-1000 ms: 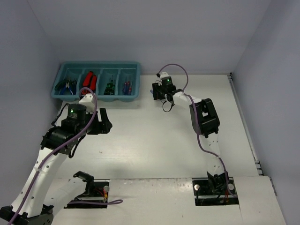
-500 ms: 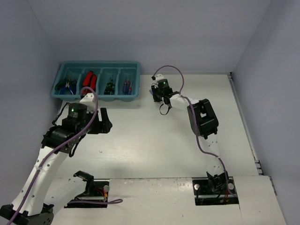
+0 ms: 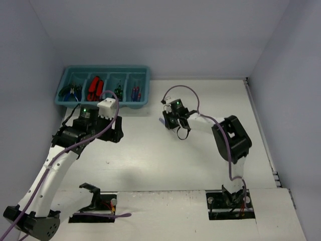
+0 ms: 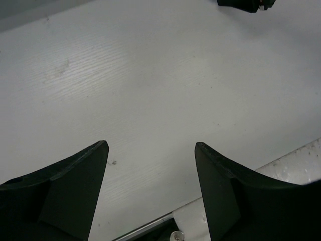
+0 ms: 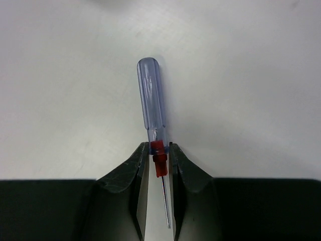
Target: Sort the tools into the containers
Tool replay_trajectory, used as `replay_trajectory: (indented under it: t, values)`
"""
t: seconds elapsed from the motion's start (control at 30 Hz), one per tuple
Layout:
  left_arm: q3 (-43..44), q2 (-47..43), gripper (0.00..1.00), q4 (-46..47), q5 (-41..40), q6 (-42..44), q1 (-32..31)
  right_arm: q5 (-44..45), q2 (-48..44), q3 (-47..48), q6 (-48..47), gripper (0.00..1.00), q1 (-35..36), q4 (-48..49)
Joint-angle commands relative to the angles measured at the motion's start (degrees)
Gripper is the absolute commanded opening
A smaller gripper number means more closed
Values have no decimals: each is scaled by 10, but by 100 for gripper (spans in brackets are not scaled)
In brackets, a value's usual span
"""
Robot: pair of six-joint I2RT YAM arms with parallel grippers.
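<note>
Now the right pincer (image 5: 159,147) has closed on the screwdriver (image 5: 152,95) at its red collar, ready for carrying to the tray (image 3: 105,68), while the left pincer (image 4: 151,144) hangs apart, empty.

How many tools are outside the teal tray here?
1: a clear-handled screwdriver, clamped in the right gripper, to the right of the tray. Others may be hidden from view.
</note>
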Motion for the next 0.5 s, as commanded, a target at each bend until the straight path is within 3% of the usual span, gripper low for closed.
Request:
replay_trajectory:
  t: [0.0,0.13,0.3,0.47]
  values:
    - [61,31,67,19,130,145,0,-133,-133,3,-38,0,10,-88]
    - [96,69,67,18,225,219,-1,-179,-192,22,-73,0,20,-183]
    - [136,98,67,19,358,298,-7,-291,-275,28,-76,0,21,-219]
    - [174,127,66,20,404,325,-28,-377,-322,59,-62,0,24,-234]
